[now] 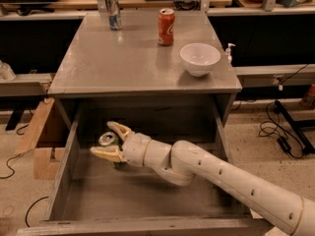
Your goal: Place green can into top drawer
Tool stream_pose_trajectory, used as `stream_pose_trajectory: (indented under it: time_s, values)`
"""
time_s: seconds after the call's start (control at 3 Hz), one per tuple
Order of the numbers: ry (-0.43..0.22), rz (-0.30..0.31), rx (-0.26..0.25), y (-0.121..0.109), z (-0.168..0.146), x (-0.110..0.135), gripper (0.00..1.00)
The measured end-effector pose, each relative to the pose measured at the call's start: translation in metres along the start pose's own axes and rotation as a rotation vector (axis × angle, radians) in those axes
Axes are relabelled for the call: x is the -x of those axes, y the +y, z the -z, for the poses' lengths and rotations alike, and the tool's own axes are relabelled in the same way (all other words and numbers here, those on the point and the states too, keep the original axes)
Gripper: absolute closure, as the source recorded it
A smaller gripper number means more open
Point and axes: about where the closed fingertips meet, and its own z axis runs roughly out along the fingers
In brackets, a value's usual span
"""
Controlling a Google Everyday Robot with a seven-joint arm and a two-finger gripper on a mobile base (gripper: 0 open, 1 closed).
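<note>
1. The hand (102, 138) is down inside the open drawer (123, 193), in its left half and nearer the back than the front rim.
2. It has let go of the green can (107, 138). One pale finger (120, 130) lies along the can's far side and the other (106, 154) along its near side, the two spread apart.
3. The can stands roughly upright between them, silver top facing up. Only a sliver of its dark green body shows under the near finger.
4. I cannot tell whether the can's base is resting on the drawer floor or hanging just above it.
5. The white arm (231, 181) comes in from the lower right, crosses the drawer's right front corner and bends towards the hand, so the wrist sits just to the right of the can.
6. The drawer is pulled well out from under the grey worktop (133, 63), which lies beyond and above the hand.
7. On the worktop, far behind the hand and a little to its right, stands a red can (166, 26).
8. A slim can (113, 12) stands at the worktop's back edge, almost straight behind the hand.
9. A white bowl (200, 58) sits well off to the hand's right, near the worktop's right edge, with a small pump bottle (230, 52) just beyond that edge.
10. To the left of the hand, outside the drawer wall, cardboard (42, 141) leans on the floor.
11. Far to its right, black cables (278, 132) trail across the floor.
</note>
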Motion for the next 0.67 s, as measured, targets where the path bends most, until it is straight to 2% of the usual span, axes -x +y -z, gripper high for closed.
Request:
stream_pose_trajectory:
  time_s: [0.33, 0.67]
  values:
    - [-0.001, 0.000, 0.002, 0.0007, -0.0008, 0.0005, 0.00]
    - [-0.001, 0.000, 0.002, 0.0008, -0.0008, 0.0005, 0.00]
